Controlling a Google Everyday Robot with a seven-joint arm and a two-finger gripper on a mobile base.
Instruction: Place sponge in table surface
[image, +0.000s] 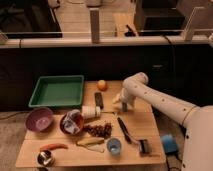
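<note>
My gripper's left finger is the small pale yellow piece at the back right of the table surface, just right of a black remote. My gripper hangs from the white arm that reaches in from the right, and it points down at the tabletop. I cannot tell whether the sponge is held.
A green tray stands at the back left and an orange fruit behind the remote. A purple bowl, a red bowl, a white can, a blue cup and a black brush fill the front. A blue block sits off the right edge.
</note>
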